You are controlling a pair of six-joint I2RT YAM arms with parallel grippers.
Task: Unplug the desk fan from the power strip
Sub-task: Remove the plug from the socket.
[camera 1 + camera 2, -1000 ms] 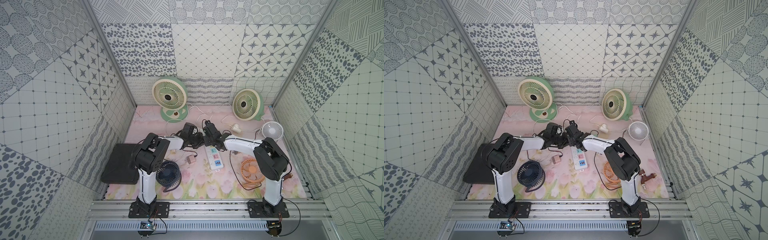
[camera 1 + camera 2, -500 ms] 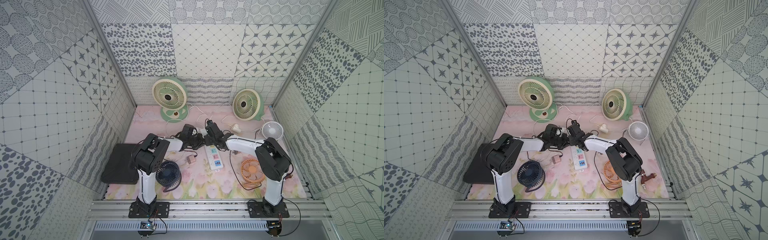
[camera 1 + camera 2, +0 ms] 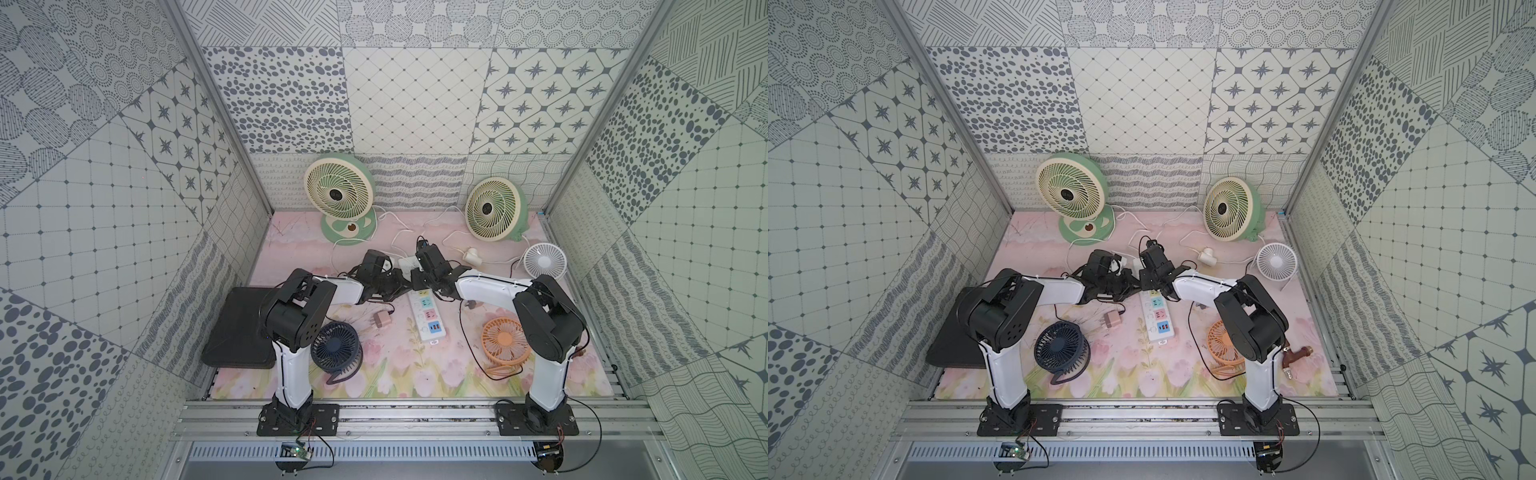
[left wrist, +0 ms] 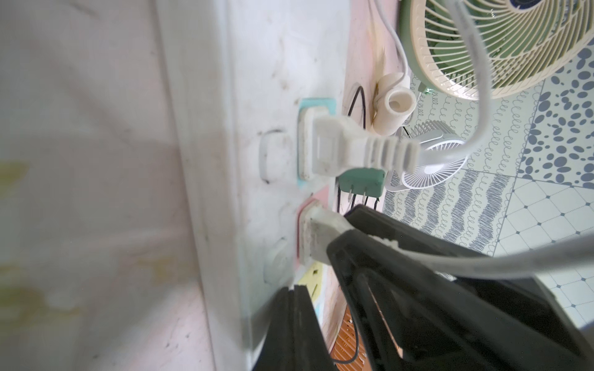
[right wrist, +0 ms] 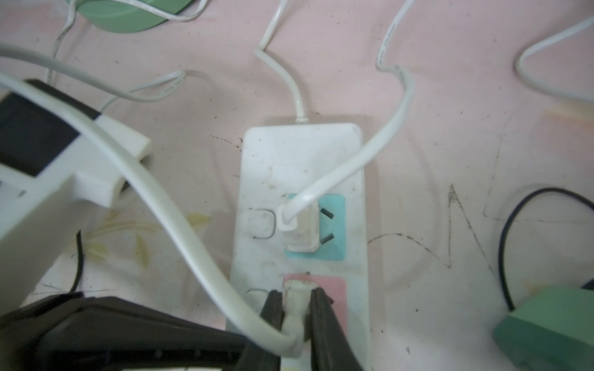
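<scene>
The white power strip (image 3: 424, 318) (image 3: 1158, 320) lies on the pink mat between my two arms. Two white plugs sit in it. One is in the teal socket (image 5: 300, 225). The other is in the pink socket (image 5: 295, 318), and my right gripper (image 5: 296, 293) is shut on it from both sides. My left gripper (image 4: 293, 289) is shut, with its tips pressed on the power strip (image 4: 225, 160) by the yellow socket. Two green-and-cream desk fans (image 3: 340, 195) (image 3: 495, 208) stand at the back, with white cords running toward the strip. Which fan this plug belongs to does not show.
A small white fan (image 3: 544, 262), an orange fan (image 3: 505, 340) and a dark blue fan (image 3: 336, 347) lie around the strip. A black pad (image 3: 239, 328) lies at the left wall. A pink adapter (image 3: 381, 321) and a green adapter (image 5: 546, 331) lie loose beside the strip.
Both wrists have shifted only slightly over the far end of the strip. The grips look the same.
</scene>
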